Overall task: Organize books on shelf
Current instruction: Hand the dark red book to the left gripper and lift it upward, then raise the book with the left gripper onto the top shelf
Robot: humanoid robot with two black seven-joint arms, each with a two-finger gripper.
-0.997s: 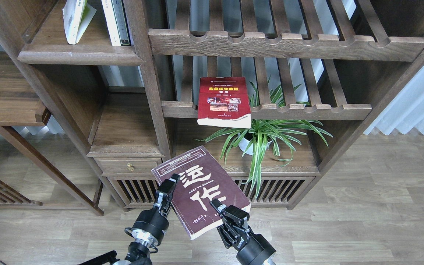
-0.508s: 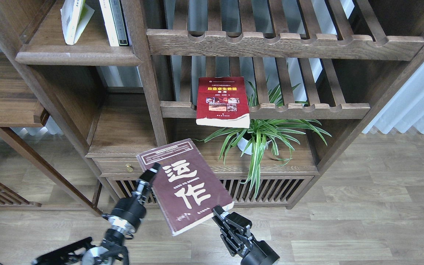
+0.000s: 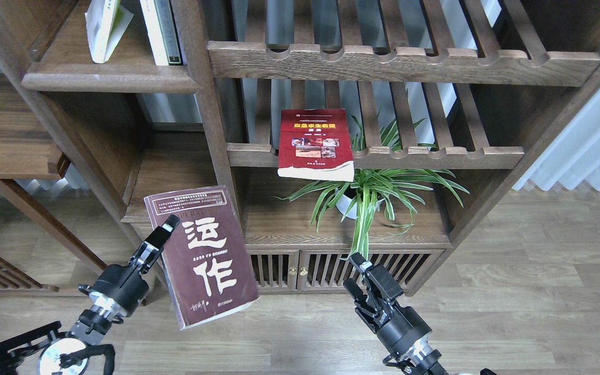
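Observation:
My left gripper (image 3: 162, 237) is shut on the left edge of the dark maroon book (image 3: 201, 255) with large white characters and holds it in the air in front of the small drawer cabinet. My right gripper (image 3: 360, 273) is open and empty, well right of that book, in front of the low slatted doors. The bright red book (image 3: 315, 143) with a yellow title lies flat on the lower slatted rack, its front edge overhanging. A solid dark-brown shelf board (image 3: 110, 75) with a rounded front edge sits at the upper left.
Slim white and green-spined books (image 3: 162, 31) stand on the upper-left shelf. A potted spider plant (image 3: 370, 192) sits under the red book. A small drawer cabinet top (image 3: 175, 177) lies behind the held book. Scalloped slatted racks (image 3: 399, 60) span the upper right.
My left gripper has carried the maroon book left and turned it more upright. My right gripper has let go of the book and moved right and away, now open.

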